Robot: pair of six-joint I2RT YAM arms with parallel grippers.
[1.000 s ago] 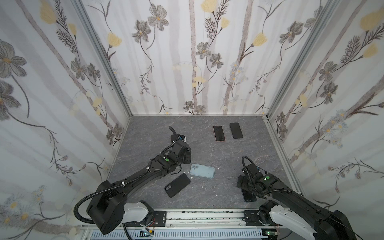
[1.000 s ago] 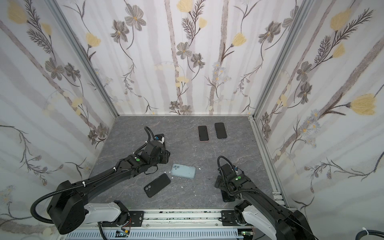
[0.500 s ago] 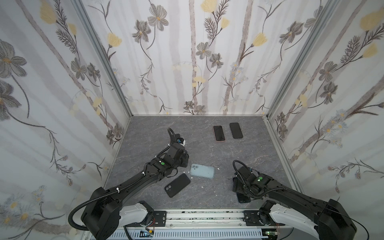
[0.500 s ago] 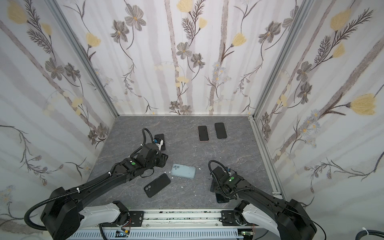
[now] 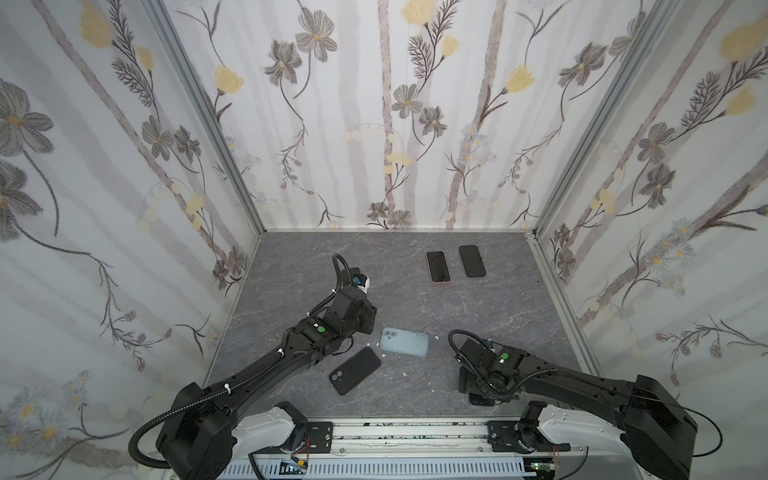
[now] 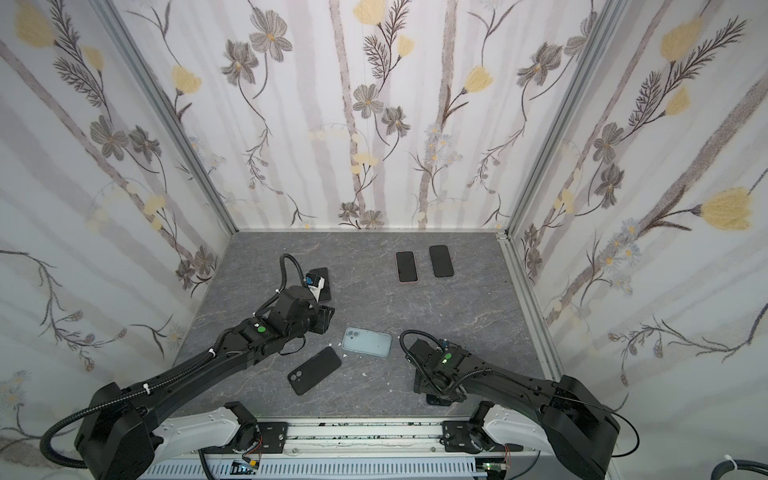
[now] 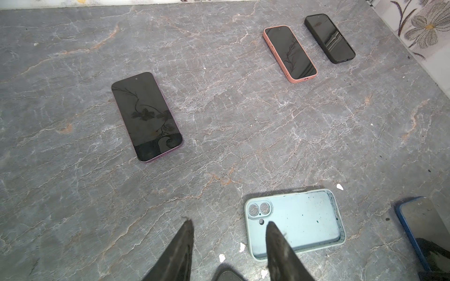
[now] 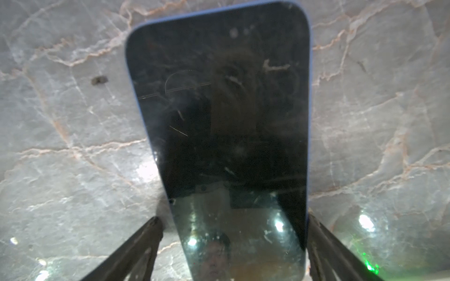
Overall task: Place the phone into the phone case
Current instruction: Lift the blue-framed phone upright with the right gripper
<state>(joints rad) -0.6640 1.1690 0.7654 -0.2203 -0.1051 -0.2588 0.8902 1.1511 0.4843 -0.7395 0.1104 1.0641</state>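
Right gripper (image 8: 233,217) straddles the blue phone (image 8: 219,109), jaws spread. Left gripper (image 7: 229,222), jaws apart and empty, hangs near the light-blue phone case (image 7: 299,221).

Slid the right gripper (image 5: 478,388) leftward across the lower right of both top views. Set its fingers (image 8: 138,248) astride one end of the blue phone (image 8: 219,109), one finger against the edge, the other just off it. Possibly dragged the phone leftward too; mostly hidden under the arm there. Kept the left gripper (image 5: 368,320) almost in place, near the pale blue case (image 5: 404,341), and dropped that arm's big rear joint toward the lower left corner.
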